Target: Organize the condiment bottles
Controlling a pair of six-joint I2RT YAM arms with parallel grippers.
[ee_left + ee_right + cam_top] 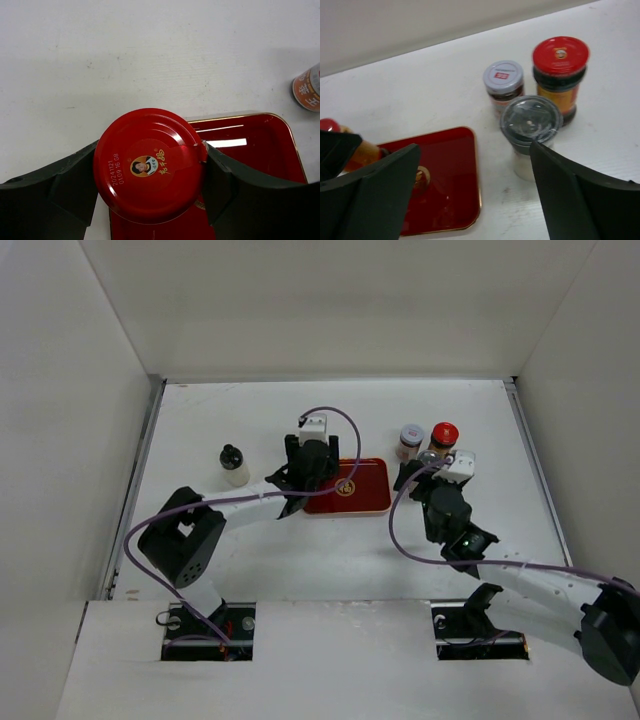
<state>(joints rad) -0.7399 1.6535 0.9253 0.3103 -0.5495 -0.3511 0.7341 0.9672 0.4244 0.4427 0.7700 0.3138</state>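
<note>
Left gripper (151,172) clamps a red-capped jar (150,162), seemingly over the red tray (260,145); right gripper (474,149) gapes empty near a grey-capped jar (531,120).

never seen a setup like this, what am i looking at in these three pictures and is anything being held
Two robot arms sit at a white table. One picture looks down from above; the other two come from cameras on each arm's wrist. The left pincer grips a red-capped jar at the edge of a red tray. The right pincer is open, empty, facing a grey-capped jar, a silver-capped jar and a second red-capped jar. A black-capped bottle stands apart, left.
</note>
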